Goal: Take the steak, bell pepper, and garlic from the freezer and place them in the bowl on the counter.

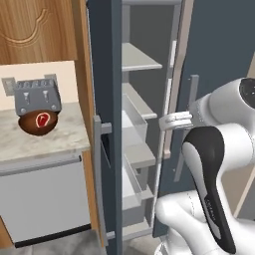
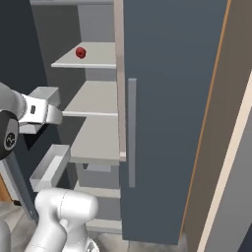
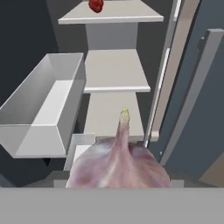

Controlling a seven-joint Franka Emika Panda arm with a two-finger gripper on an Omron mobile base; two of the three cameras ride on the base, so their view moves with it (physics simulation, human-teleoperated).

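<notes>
Steak point(image 1: 42, 119) in bowl point(image 1: 31, 128) – pepper point(image 2: 80, 52) on freezer point(image 1: 107, 74) shelf

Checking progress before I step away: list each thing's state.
Steak: in the bowl.
Garlic: held by the gripper, close to the hand camera.
Pepper: on an upper freezer shelf.
Freezer: door open.
Toaster: slots empty.

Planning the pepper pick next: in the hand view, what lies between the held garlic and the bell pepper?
In the hand view, two bare white shelves stand between the garlic and the bell pepper, which sits on a higher shelf.
</notes>
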